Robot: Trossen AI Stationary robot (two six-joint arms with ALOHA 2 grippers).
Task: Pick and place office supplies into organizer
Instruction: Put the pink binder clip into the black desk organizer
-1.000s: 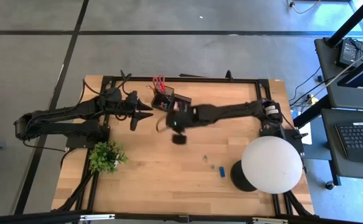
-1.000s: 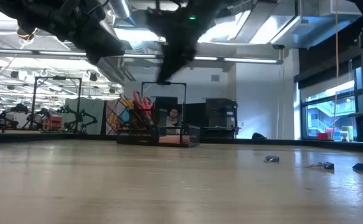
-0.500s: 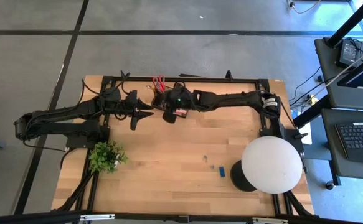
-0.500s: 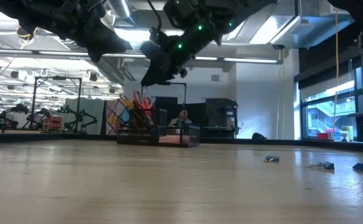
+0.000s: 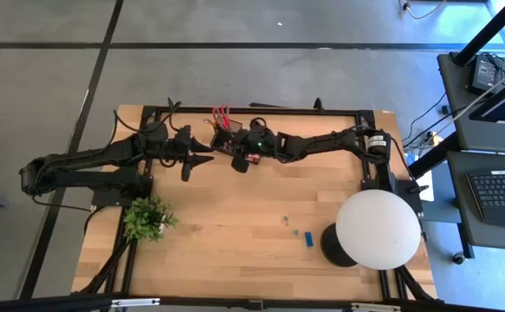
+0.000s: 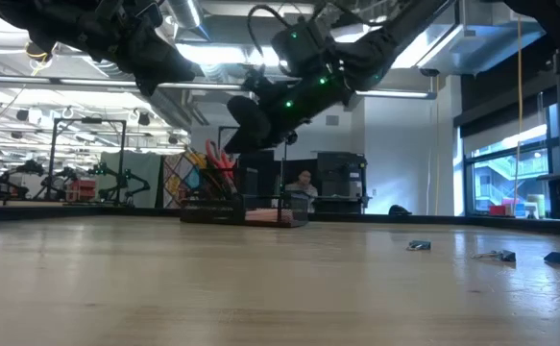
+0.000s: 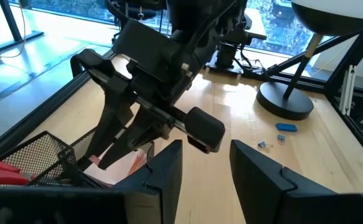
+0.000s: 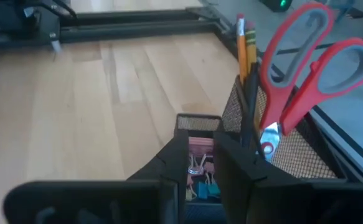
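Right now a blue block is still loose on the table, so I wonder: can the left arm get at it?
Probably not easily. The blue block lies near the lamp base, across the table from the left gripper; nothing blocks the way, but the right arm sits nearer.

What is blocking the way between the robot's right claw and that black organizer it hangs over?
Nothing visible. The right gripper hangs directly above the organizer, over its lower tray, with only air below. The scissors and pencil stand off to one side in the taller cup.
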